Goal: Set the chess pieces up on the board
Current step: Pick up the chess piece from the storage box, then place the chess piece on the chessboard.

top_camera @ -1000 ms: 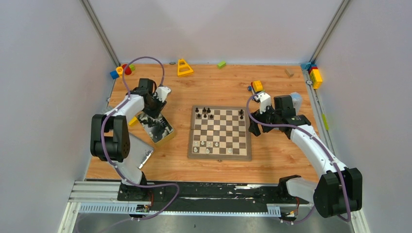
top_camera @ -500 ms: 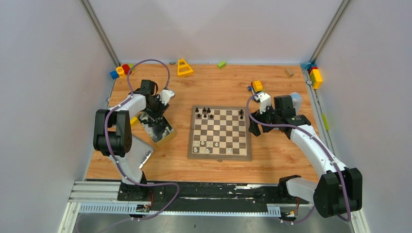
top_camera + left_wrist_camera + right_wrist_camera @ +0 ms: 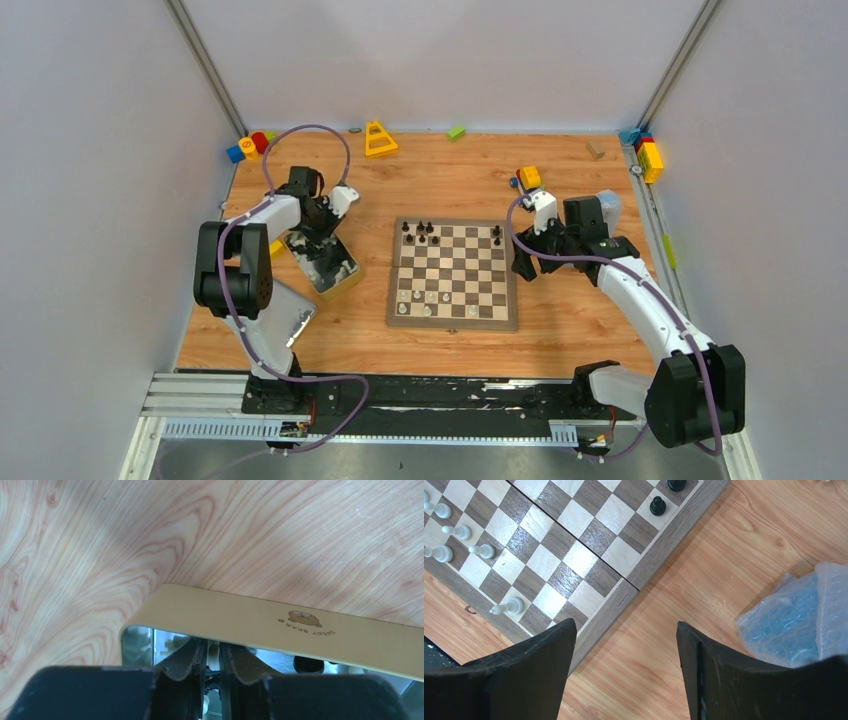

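Loose chess pieces (image 3: 322, 262) are lying in the tin (image 3: 240, 615), left of the board (image 3: 455, 318). Left gripper (image 3: 212, 649) is dipping straight down among them, jaws nearly together, grip not discernible. Right gripper (image 3: 626, 626) is hovering spread, empty, at the board's right edge.
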`<state>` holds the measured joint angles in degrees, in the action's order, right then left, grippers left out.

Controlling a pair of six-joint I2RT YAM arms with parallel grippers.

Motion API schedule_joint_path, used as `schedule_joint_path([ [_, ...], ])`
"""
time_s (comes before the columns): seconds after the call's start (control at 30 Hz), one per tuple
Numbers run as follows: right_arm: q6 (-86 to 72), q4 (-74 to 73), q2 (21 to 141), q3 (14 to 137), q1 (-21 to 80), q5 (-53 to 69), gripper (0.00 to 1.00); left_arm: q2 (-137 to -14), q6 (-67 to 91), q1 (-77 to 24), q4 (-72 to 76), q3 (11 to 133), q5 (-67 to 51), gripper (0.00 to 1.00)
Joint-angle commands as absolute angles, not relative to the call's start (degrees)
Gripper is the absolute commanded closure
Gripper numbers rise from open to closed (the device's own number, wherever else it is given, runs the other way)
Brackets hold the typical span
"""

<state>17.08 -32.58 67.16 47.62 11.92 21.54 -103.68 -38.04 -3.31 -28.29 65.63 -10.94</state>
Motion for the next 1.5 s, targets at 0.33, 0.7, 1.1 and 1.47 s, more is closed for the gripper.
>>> schedule_joint_path([
  [0.33, 18.19, -32.17, 67.58, 47.72, 11.76, 22.36, 0.25, -91.14, -39.61, 2.13, -31.76, 62.52, -23.63, 0.89],
  [0.7, 18.93, -32.91, 67.20, 53.35, 11.72, 42.17, 0.25, -80.13, -36.47, -7.42, -41.69, 64.05, -32.99, 0.87],
  [1.1, 4.17, -20.53, 84.79, 65.18, 13.01, 68.92, 0.25, -80.16, -30.34, -39.04, -38.07, 75.43, -24.36, 0.83],
  [1.47, -3.80, -15.96, 88.74, 66.36, 16.90, 72.39, 0.26, -87.16, -27.33, -48.46, -37.23, 82.00, -16.42, 0.84],
])
